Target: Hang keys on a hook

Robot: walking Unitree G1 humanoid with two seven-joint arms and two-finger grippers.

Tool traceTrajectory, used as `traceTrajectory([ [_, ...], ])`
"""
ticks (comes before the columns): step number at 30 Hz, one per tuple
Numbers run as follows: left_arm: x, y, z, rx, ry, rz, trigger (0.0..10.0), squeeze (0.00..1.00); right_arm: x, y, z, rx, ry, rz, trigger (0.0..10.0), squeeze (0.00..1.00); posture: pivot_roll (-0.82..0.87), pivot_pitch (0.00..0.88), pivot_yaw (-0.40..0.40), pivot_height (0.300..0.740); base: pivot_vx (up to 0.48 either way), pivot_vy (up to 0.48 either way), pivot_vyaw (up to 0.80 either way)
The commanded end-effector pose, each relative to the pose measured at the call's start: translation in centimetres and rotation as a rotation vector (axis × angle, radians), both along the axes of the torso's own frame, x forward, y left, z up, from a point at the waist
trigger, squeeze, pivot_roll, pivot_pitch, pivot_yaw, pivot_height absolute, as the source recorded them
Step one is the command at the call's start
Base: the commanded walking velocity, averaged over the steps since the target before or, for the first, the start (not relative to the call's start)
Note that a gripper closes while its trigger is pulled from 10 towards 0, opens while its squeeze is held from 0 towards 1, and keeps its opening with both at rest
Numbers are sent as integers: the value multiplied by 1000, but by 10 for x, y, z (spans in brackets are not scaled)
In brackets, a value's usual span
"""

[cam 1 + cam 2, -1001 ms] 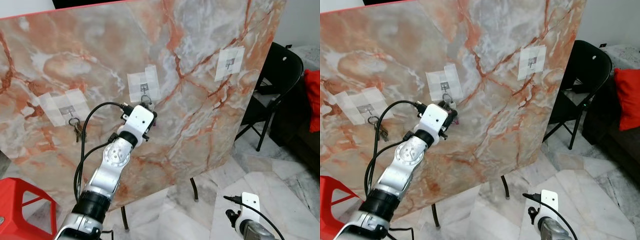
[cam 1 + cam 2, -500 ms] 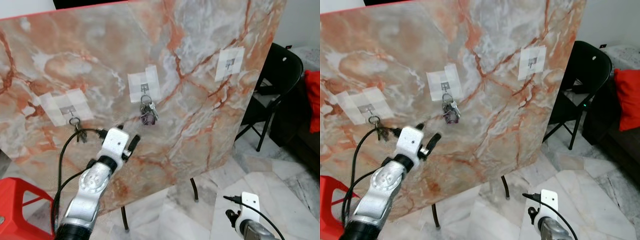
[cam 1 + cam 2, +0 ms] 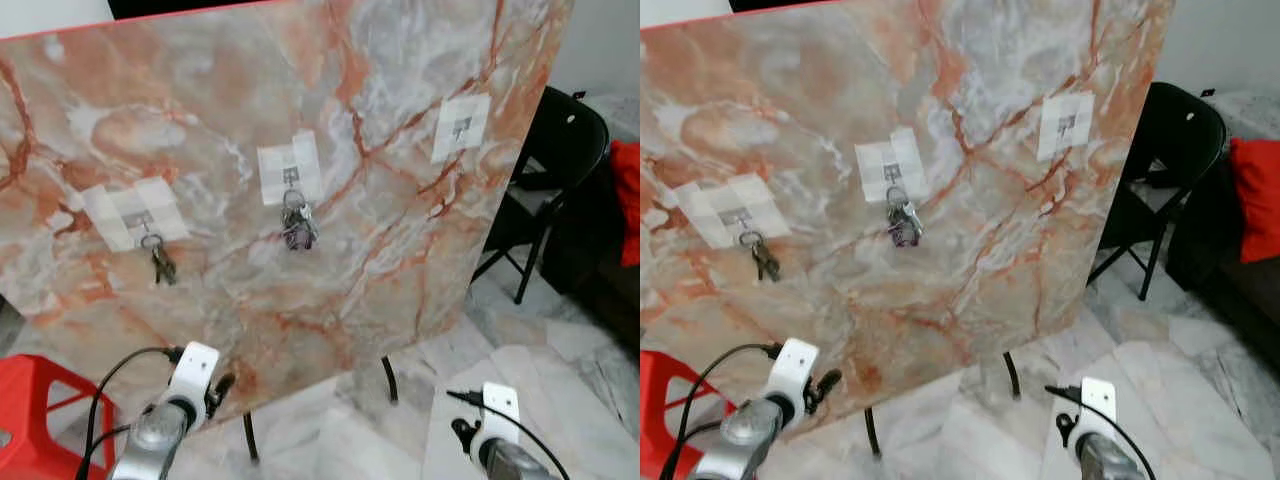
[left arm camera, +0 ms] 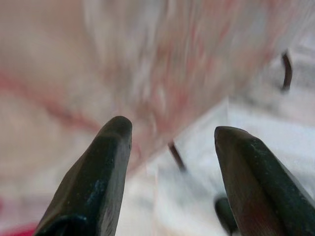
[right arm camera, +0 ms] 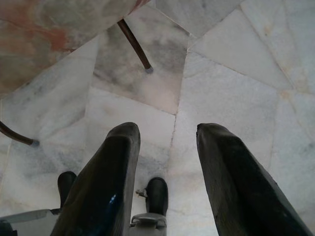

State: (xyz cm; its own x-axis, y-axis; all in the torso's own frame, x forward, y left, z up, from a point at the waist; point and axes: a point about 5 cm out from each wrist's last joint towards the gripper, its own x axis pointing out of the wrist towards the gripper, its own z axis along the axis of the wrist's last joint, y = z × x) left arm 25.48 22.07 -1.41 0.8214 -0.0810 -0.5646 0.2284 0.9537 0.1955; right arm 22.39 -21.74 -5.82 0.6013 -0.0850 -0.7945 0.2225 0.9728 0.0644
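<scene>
Well, my bunch of silver keys with a purple tag hung on the small metal hook taped at the middle of the big pink and orange marble board. Near the board's left edge, a second taped hook held a dark little set of keys. A third taped hook sat near the right edge. My left claw was down by the board's bottom edge, its fingers wide apart and holding nothing. My right claw hung over the white marble floor, open and empty too. A black folding chair stood past the board's right edge.
</scene>
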Motion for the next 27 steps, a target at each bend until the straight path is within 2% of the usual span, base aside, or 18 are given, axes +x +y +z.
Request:
traceTrajectory([
  [1,-5,2,-9,-20,52,48,10000,0,1,1,0,8,-4,-20,10000,0,31,0,23,740,0,0,0],
  [3,-14,1,-21,-9,126,51,10000,0,2,1,1,5,-5,-19,10000,0,28,0,21,740,0,0,0],
  [12,-49,5,-49,17,288,125,10000,0,2,1,1,-2,3,-14,10000,0,1,0,22,740,0,0,0],
  [15,-51,4,-51,11,289,128,10000,0,4,1,2,-14,-6,23,10000,0,-14,0,20,740,0,0,0],
  [20,-55,4,-53,-5,275,159,10000,0,5,-1,4,-54,-64,-39,10000,0,-18,0,29,740,0,0,0],
  [26,-55,4,-52,-11,261,171,10000,0,10,-3,9,-112,-132,-25,10000,0,-42,0,52,740,0,0,0],
  [27,-54,2,-52,-12,254,164,10000,0,12,-3,12,-148,-164,21,10000,0,-45,0,52,740,0,0,0],
])
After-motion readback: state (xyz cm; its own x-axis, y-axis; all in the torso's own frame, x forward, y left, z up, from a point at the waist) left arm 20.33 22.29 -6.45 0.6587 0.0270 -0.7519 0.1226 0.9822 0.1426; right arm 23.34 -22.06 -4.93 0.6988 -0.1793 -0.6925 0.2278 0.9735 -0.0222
